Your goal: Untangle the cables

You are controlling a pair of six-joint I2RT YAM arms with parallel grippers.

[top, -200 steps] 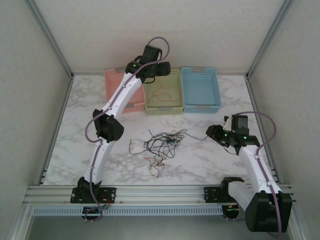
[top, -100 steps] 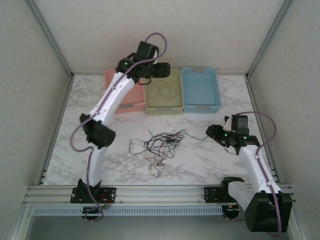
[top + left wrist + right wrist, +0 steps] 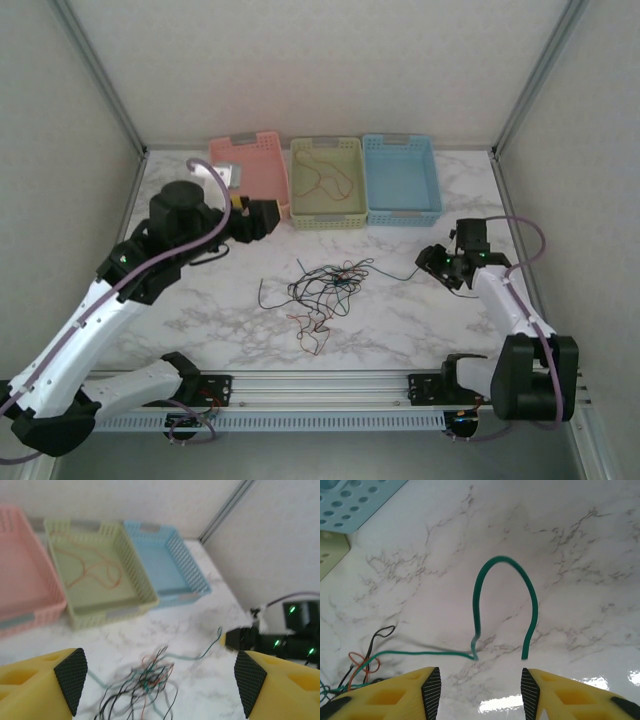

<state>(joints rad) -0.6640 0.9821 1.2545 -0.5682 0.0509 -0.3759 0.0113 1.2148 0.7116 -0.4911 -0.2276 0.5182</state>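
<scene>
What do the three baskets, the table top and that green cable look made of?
Pink basket, yellow-green basket, blue basket: likely moulded plastic, matte, with perforated walls. Table top: marble-patterned, glossy, mirroring a light; possibly laminate. Green cable: smooth plastic-looking insulation holding a springy loop; core unseen.

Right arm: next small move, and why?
Probably ease the right gripper forward and close on the green wire. Its curled end stands up off the table just ahead of the open jaws, unheld, and the strand runs off to the tangle. The left gripper hangs open and empty.
</scene>
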